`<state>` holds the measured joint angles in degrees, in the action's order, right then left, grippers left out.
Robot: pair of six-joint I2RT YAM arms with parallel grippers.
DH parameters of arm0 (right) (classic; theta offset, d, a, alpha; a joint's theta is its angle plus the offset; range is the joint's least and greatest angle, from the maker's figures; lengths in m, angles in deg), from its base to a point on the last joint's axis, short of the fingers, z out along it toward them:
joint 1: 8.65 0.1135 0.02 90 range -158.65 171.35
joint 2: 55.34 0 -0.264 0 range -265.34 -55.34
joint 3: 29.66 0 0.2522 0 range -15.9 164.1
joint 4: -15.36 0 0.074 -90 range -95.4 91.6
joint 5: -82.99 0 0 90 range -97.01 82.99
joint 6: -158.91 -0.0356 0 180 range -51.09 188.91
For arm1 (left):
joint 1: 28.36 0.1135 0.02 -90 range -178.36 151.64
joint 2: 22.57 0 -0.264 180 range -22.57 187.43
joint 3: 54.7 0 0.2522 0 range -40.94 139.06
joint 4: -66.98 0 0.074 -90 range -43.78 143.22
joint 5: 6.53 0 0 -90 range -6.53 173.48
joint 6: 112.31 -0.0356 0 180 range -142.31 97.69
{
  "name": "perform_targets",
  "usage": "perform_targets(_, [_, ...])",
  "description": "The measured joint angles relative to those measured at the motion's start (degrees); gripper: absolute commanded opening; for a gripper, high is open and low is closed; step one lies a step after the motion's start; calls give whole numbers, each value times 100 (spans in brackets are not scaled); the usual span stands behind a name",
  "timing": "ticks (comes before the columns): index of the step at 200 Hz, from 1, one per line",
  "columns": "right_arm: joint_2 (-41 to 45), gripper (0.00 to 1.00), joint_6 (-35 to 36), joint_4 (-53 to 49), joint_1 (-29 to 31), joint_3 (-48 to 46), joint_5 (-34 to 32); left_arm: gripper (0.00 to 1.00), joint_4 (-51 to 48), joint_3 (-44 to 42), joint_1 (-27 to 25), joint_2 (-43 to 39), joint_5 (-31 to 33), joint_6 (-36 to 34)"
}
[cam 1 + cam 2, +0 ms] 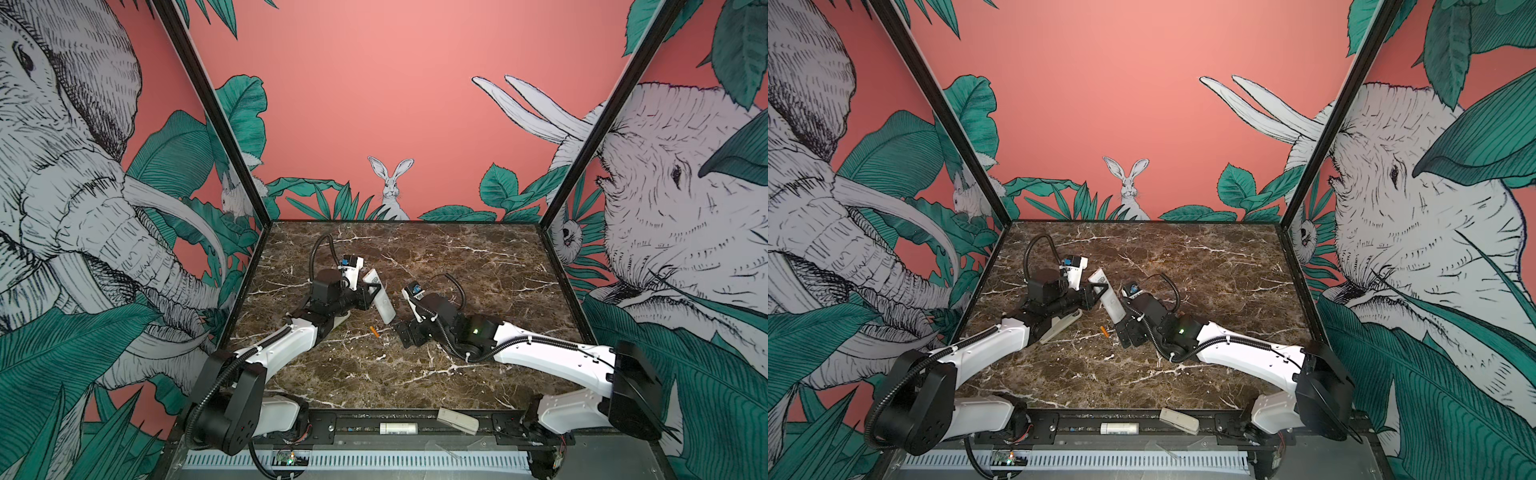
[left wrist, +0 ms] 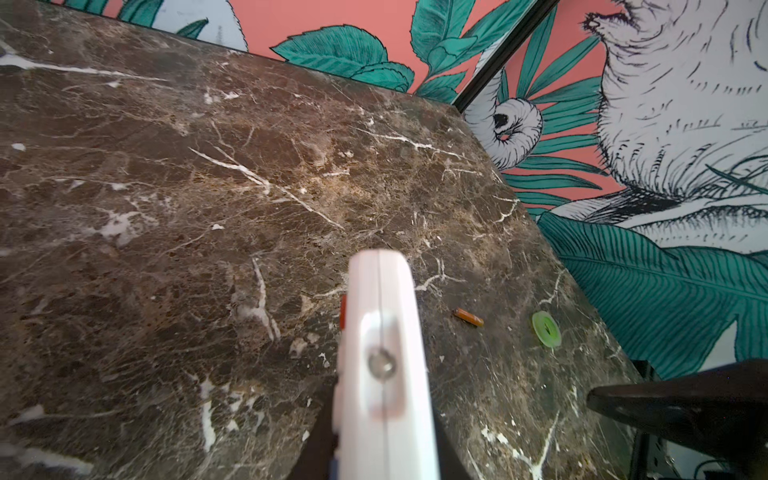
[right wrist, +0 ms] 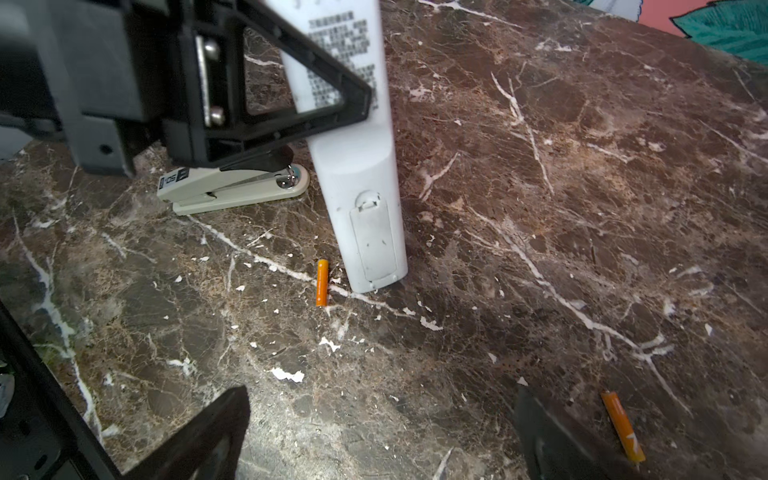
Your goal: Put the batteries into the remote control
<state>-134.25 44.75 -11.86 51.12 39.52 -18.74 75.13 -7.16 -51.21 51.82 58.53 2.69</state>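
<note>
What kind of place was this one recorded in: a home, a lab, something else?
Probably a purpose-built robot recording booth, not a home: a left arm and right arm mounted on a metal rail, a marble-pattern tabletop, and black-framed wall panels printed with jungle animals.

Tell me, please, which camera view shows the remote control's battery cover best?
The right wrist view: the remote control faces it back-on, so the battery cover shows sharp and unobstructed. The left wrist view sees only the remote's end, edge-on. In both top views the cover is too small to tell.
</note>
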Motion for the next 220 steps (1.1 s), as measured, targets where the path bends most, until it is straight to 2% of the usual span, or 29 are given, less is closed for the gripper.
perform_targets(29, [-55, 99, -310, -83, -179, 22, 44, 5, 459, -319, 0, -17, 181, 133])
perform_targets(73, [-291, 99, -1016, -59, -890, -85, 656, 5, 914, -721, -72, -142, 435, 245])
perform_targets(114, [-323, 98, -1438, 22, -1049, -267, 1078, 4, 1259, -994, -214, -240, 612, 332])
perform_targets(149, [-671, 89, -1779, 356, -1215, -273, 1526, 4, 1453, -1231, -380, -385, 807, 393])
perform_targets(220, [-1932, 62, -2328, 1239, -1246, -13, 2500, 4, 1576, -1744, -450, -772, 1196, 525])
